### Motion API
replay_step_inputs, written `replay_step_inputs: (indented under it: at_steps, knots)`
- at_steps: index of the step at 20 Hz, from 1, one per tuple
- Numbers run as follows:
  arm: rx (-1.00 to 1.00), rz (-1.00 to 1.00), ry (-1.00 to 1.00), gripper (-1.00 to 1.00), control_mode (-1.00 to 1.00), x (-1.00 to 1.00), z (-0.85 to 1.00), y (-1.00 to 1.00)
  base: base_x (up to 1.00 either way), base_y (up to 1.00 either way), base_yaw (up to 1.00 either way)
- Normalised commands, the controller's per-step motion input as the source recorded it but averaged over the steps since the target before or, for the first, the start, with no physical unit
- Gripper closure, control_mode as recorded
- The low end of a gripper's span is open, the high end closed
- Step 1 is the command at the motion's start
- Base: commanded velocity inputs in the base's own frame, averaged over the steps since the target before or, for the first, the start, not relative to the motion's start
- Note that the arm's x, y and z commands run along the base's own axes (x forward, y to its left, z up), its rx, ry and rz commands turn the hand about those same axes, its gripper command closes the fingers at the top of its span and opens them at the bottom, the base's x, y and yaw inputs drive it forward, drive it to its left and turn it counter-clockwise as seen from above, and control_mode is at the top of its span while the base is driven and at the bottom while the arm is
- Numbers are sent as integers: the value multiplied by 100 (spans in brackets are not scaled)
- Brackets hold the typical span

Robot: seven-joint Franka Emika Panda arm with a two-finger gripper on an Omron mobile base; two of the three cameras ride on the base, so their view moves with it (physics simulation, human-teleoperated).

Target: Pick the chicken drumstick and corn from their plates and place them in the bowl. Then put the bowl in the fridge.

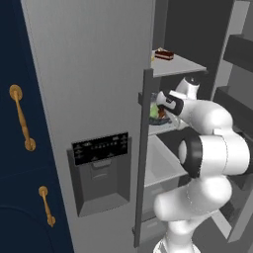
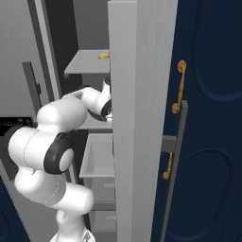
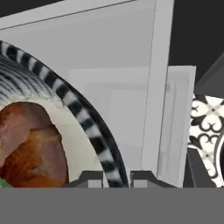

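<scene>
The fridge (image 1: 94, 99) stands open between navy cabinets (image 1: 20, 148) with brass handles, its grey door with the black dispenser panel (image 1: 101, 148) in the foreground of the left base view. Inside the fridge, the white arm reaches to a middle shelf (image 1: 165, 127), below an upper shelf carrying a small dark red item (image 1: 164, 54). The gripper (image 3: 117, 177) sits at the rim of the bowl (image 3: 87, 122), its narrow-set fingertips either side of that striped edge, clasping it. The chicken drumstick (image 3: 30, 148) lies in the bowl, with the green of the corn (image 1: 155, 112) beside it.
</scene>
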Motion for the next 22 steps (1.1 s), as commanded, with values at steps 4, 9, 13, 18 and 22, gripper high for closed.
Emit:
replay_step_inputs:
  at_steps: [4,9,13,18,22]
  knots:
    - [0,0,-7,-100,-100,-4,0,4,0,0,0]
    - [-6,0,-35,-100,-100,-54,12,32,0,0,0]
    - [-4,0,-31,-100,-100,-90,27,32,0,0,0]
    - [0,0,-23,-100,-100,-100,69,7,0,0,0]
    - [0,0,4,-100,-100,-100,91,16,0,0,0]
